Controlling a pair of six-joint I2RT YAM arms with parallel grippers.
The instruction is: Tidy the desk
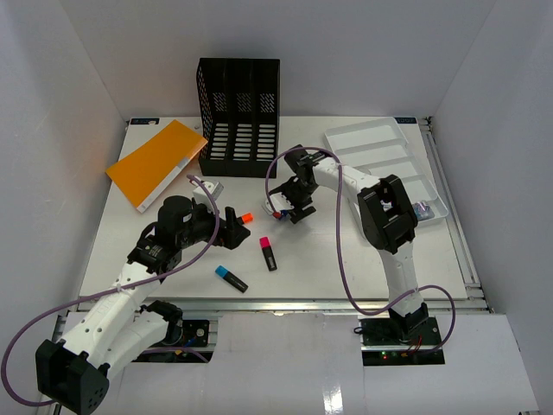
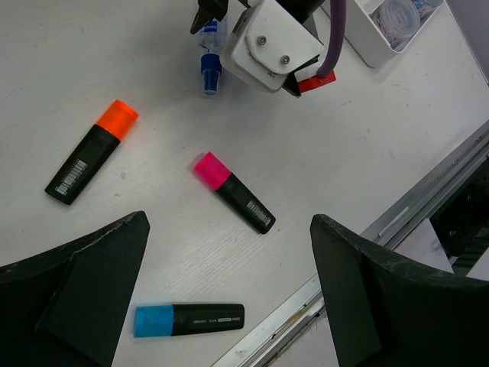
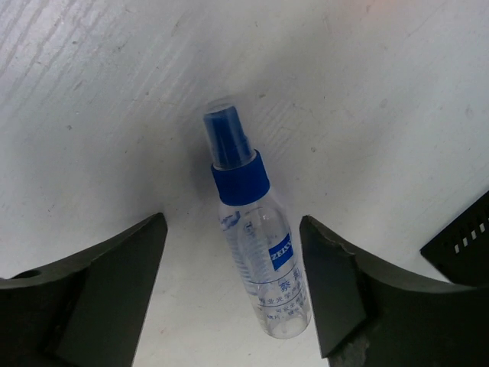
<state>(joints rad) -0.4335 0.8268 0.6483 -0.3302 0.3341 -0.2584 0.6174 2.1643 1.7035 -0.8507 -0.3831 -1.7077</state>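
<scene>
The desk (image 1: pixel 337 259) is a white tabletop with a metal rail along its near edge. A clear spray bottle with a blue cap (image 3: pixel 260 260) lies flat on it. My right gripper (image 3: pixel 233 222) is open, low over the bottle, with one finger on each side and neither touching it. The bottle (image 1: pixel 276 207) and the right gripper (image 1: pixel 290 204) also show in the top view. Orange (image 2: pixel 92 162), pink (image 2: pixel 233 191) and blue (image 2: pixel 189 319) highlighters lie on the desk. My left gripper (image 2: pixel 229 252) is open and empty above the pink and blue ones.
A black mesh file organizer (image 1: pixel 239 117) stands at the back centre. An orange notebook (image 1: pixel 157 162) lies at the back left. A white compartmented tray (image 1: pixel 389 164) sits at the back right, with small items in its near compartment. White walls enclose the desk.
</scene>
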